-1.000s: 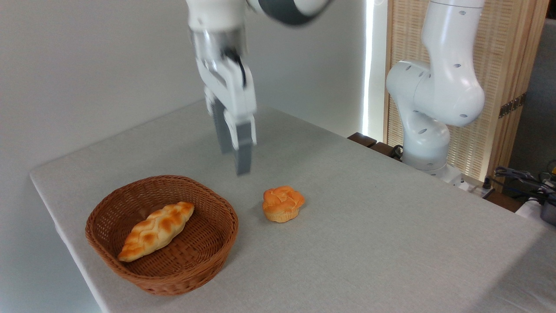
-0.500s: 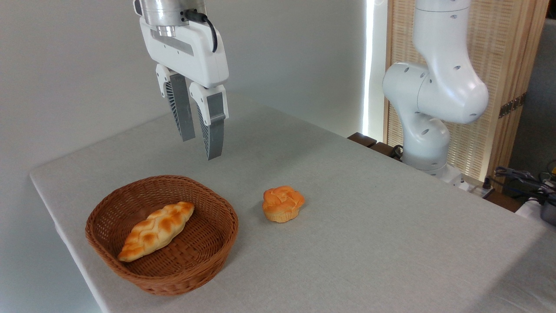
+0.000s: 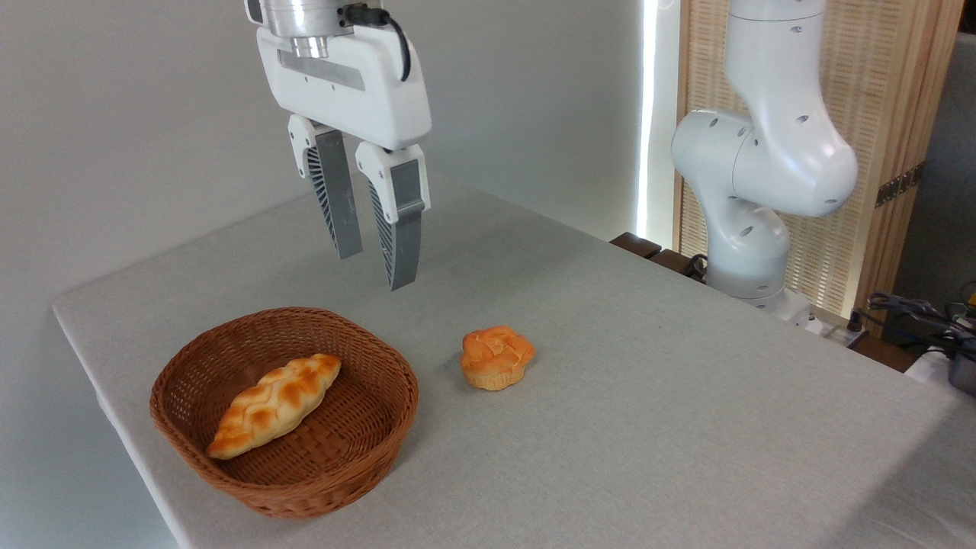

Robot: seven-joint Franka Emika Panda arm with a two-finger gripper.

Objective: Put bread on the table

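Note:
The bread (image 3: 496, 357), a small round golden-orange bun with a knotted top, rests upright on the table (image 3: 648, 396), just right of the basket. My gripper (image 3: 376, 271) hangs in the air above and to the left of the bun, well clear of it. Its two grey fingers (image 3: 402, 236) point down with a wide gap between them and nothing held, so it is open.
A brown wicker basket (image 3: 366, 450) at the front left holds a longer braided loaf (image 3: 274, 404). The arm's white base (image 3: 751, 229) stands at the table's far right edge. Cables and dark gear (image 3: 930, 320) lie beyond the right corner.
The gripper swung left and up away from the bun, then drifted back right. The bun and basket stayed put.

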